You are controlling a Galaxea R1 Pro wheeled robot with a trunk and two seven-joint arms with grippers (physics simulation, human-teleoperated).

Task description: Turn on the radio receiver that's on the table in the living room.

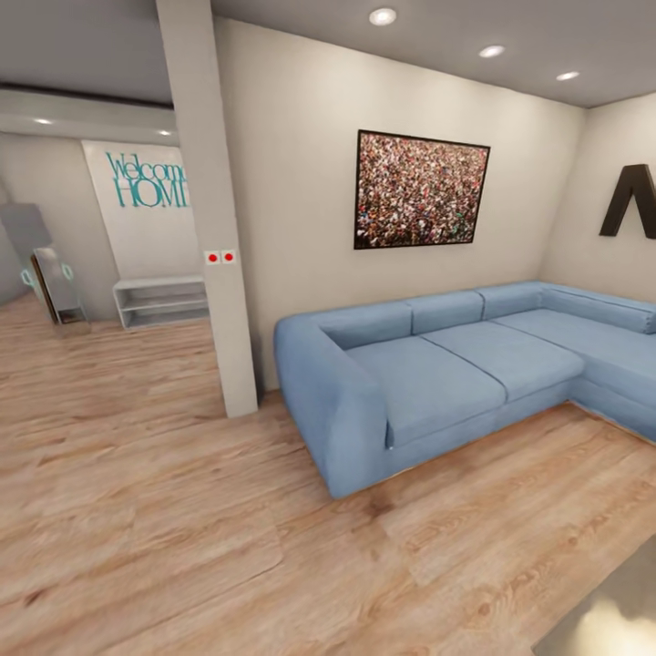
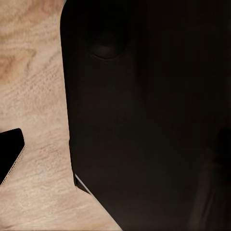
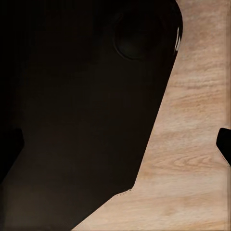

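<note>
phase: transit, living room | sofa at 2 o'clock | glossy corner at 5 o'clock, possibly the worktop | radio receiver unsighted | tool states: cannot tell | risk: base clipping sofa when turning

A home's living room: a large blue fabric sectional sofa stands on a light wood plank floor against beige walls, beneath a black-framed speckled picture and round recessed ceiling lights. Beyond a square pillar, a hallway holds a teal "Welcome HOME" wall sign above a low white shelf.
</note>
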